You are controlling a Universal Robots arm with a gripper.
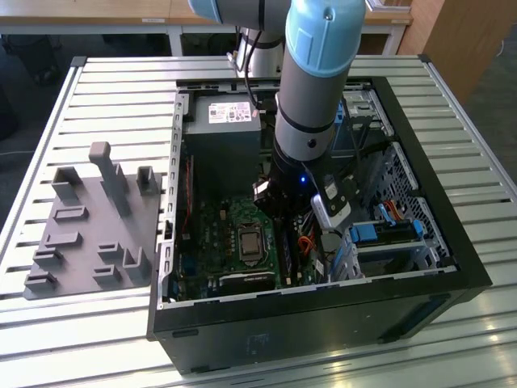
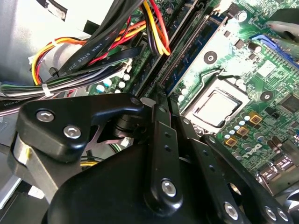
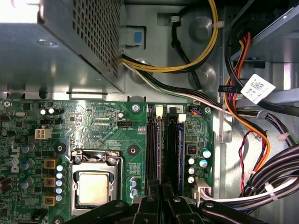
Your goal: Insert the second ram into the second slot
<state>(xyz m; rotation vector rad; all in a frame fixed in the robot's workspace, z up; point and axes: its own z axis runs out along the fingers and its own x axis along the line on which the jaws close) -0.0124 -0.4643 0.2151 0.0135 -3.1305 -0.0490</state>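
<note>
The open computer case (image 1: pixel 452 242) lies on its side, and my arm reaches down into it over the motherboard (image 1: pixel 218 234). In the first wrist view my gripper (image 3: pixel 161 195) stands over the memory slots with its fingers drawn close together. The second ram (image 3: pixel 161 149) shows edge-on as a thin strip running away from the fingertips along a slot, and the gripper is shut on it. Another blue stick (image 3: pixel 179 149) sits in a slot beside it. In the second wrist view the gripper (image 2: pixel 158 100) meets the same row of slots (image 2: pixel 187 51).
The processor socket (image 3: pixel 96 186) lies close beside the slots. The power supply box (image 3: pixel 70 42) and bundled cables (image 3: pixel 243 130) crowd the case around them. A drive bay with blue latches (image 1: pixel 388 234) stands at the exterior view's right. A grey holder plate (image 1: pixel 89 226) rests outside the case.
</note>
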